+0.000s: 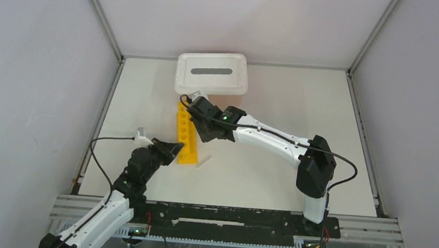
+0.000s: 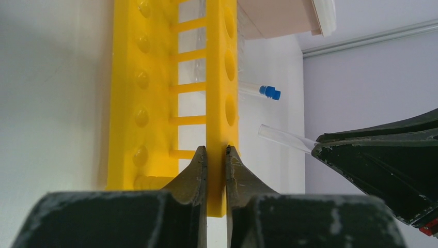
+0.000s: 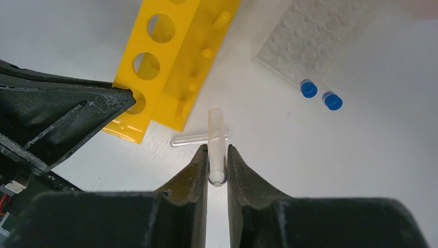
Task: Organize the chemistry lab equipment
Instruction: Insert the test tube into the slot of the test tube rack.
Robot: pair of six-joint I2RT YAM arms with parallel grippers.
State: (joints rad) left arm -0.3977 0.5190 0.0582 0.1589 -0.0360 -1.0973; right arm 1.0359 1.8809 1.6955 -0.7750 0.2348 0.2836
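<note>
Left gripper (image 2: 216, 152) pinches the near end of the yellow rack (image 2: 155, 77). Right gripper (image 3: 217, 155) is clamped on a clear tube (image 3: 216, 129), just beside that rack. Surface: white table (image 1: 302, 101), plain grey walls. The right wrist view shows what the top view does not: the gridded rack (image 3: 315, 36), with two blue-capped tubes (image 3: 309, 88) at its edge.

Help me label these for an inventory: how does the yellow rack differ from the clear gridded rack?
The yellow rack is opaque, long and narrow, with one row of large round holes; the clear gridded rack is see-through, with many small wells in rows. The left gripper clamps the yellow rack's end; no gripper holds the clear gridded rack. Both have round openings.
</note>
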